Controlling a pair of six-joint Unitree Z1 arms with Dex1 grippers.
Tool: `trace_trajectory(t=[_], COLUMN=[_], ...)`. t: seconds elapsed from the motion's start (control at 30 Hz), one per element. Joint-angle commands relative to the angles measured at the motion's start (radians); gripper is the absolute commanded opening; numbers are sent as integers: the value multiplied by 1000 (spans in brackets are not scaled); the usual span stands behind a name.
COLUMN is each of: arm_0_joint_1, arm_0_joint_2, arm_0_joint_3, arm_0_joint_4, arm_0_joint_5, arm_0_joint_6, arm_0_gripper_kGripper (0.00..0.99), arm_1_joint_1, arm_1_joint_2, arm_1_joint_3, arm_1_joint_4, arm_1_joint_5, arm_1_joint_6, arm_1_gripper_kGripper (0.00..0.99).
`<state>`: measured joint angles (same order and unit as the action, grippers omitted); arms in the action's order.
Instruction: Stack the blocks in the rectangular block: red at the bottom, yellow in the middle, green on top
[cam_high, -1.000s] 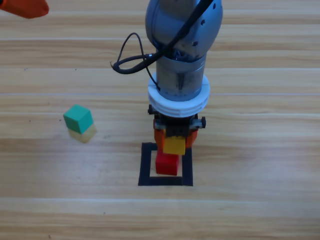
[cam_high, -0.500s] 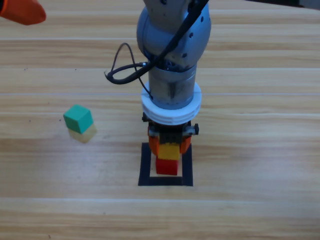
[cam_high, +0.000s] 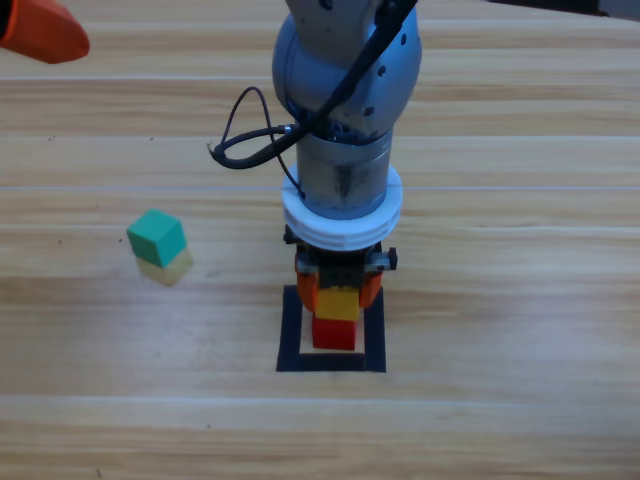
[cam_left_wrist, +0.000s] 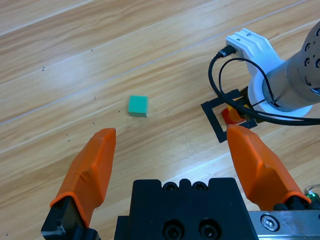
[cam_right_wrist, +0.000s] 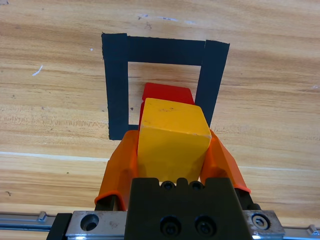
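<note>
Hidden and cut-off parts

In the right wrist view the yellow cube (cam_right_wrist: 172, 140) covered most of the red cube (cam_right_wrist: 167, 93), so contact between them could not be judged. In the high view the right arm (cam_high: 345, 120) hid the tape square's (cam_high: 290, 335) far side, and the left gripper (cam_high: 40, 30) was cut off by the top-left corner.

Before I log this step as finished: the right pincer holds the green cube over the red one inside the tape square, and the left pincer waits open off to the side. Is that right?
Not quite. The cube in the right pincer is the yellow cube, as the right wrist view shows. The green cube sits on a pale block. Otherwise correct: it is over the red cube inside the tape square, and the left pincer waits open.
</note>
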<state>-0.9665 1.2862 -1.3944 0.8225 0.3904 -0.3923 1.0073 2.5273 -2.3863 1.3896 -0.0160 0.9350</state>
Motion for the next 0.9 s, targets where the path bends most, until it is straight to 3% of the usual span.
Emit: trace_trajectory(t=[0.03, 0.17, 0.23, 0.27, 0.53, 0.7, 0.77, 0.9], arm_0_joint_1=[20, 22, 22, 23, 28, 75, 141, 311], arm_0_joint_2=[13, 13, 13, 13, 13, 19, 51, 177], arm_0_joint_3=[21, 23, 26, 26, 48, 44, 29, -11], arm_0_joint_4=[-25, -28, -29, -31, -51, -97, -109, -108], arm_0_joint_5=[-8, -10, -12, -12, -18, -22, -73, -240], arm_0_joint_6=[-14, -14, -14, -13, -14, -16, -16, -13], arm_0_gripper_kGripper=[948, 948, 948, 948, 948, 946, 946, 989], arm_1_joint_1=[28, 28, 28, 28, 48, 96, 114, 122], arm_1_joint_2=[57, 56, 53, 50, -38, -202, -297, -476], arm_1_joint_3=[4, 2, 2, 2, -2, 35, 82, 256], arm_1_joint_4=[9, 16, 17, 19, 19, 26, 25, -24], arm_1_joint_5=[8, 1, -1, -1, -7, -84, -128, -210], arm_1_joint_6=[7, 5, 5, 4, -11, -28, -56, -113], arm_1_gripper_kGripper=[0, 0, 836, 973, 990, 990, 990, 990])
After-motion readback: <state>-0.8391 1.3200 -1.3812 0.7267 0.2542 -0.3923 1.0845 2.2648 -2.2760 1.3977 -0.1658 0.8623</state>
